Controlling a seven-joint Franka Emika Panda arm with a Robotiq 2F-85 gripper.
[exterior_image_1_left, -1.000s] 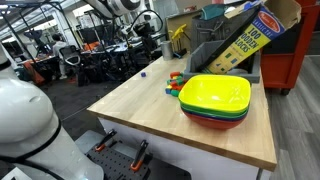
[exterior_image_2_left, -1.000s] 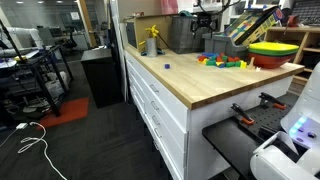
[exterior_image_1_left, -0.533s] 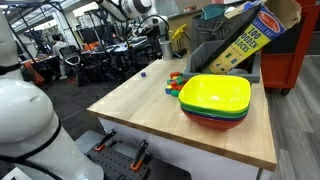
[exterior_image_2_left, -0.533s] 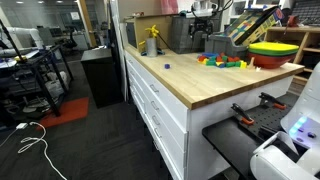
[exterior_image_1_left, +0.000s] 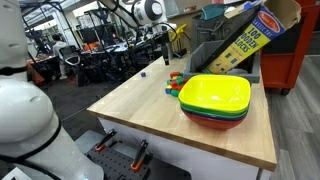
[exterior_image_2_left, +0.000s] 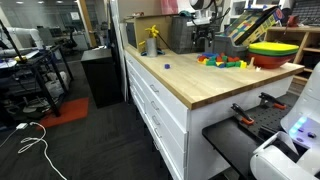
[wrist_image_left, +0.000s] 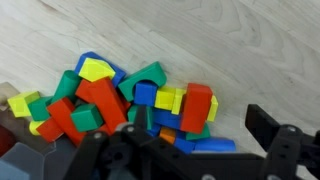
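A pile of coloured wooden blocks (wrist_image_left: 120, 100) lies on the light wood tabletop (wrist_image_left: 260, 60): red, blue, yellow and green pieces. In the wrist view my gripper (wrist_image_left: 185, 140) hangs above the pile's right part, open, with nothing between its dark fingers (wrist_image_left: 270, 130). A tall red block (wrist_image_left: 198, 108) and a blue block (wrist_image_left: 205, 144) lie nearest the gap. In both exterior views the gripper (exterior_image_1_left: 165, 42) (exterior_image_2_left: 203, 35) hovers over the blocks (exterior_image_1_left: 176, 82) (exterior_image_2_left: 222, 62) at the table's far side.
Stacked yellow, green and red bowls (exterior_image_1_left: 215, 100) (exterior_image_2_left: 272, 52) stand beside the pile. A block box (exterior_image_1_left: 245, 40) leans in a grey bin behind. One small blue block (exterior_image_1_left: 142, 73) (exterior_image_2_left: 167, 67) lies apart. A yellow object (exterior_image_2_left: 152, 42) stands near the back edge.
The arm has swung across toward the block pile, bringing the gripper over it. The jaws have stayed open. Blocks and bowls have not moved.
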